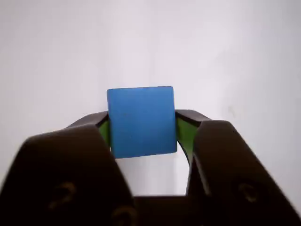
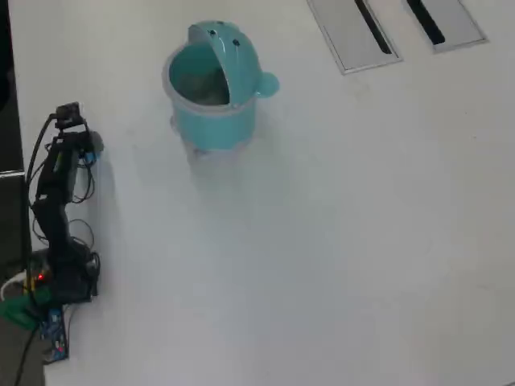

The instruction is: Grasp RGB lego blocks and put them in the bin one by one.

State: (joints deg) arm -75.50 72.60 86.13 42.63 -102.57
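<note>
A blue lego block fills the middle of the wrist view, held above the white table. My gripper is shut on it, its green-lined fingers pressing on the block's left and right sides. In the overhead view the arm stands at the table's left edge, and the gripper sits well to the left of the bin and a little nearer than it. The round teal bin stands at the top centre with its hooded lid tipped back and its mouth open.
Two flat grey slotted panels lie in the table at the top right. The arm's base and cables sit at the lower left edge. White tabletop stretches to the right of the arm.
</note>
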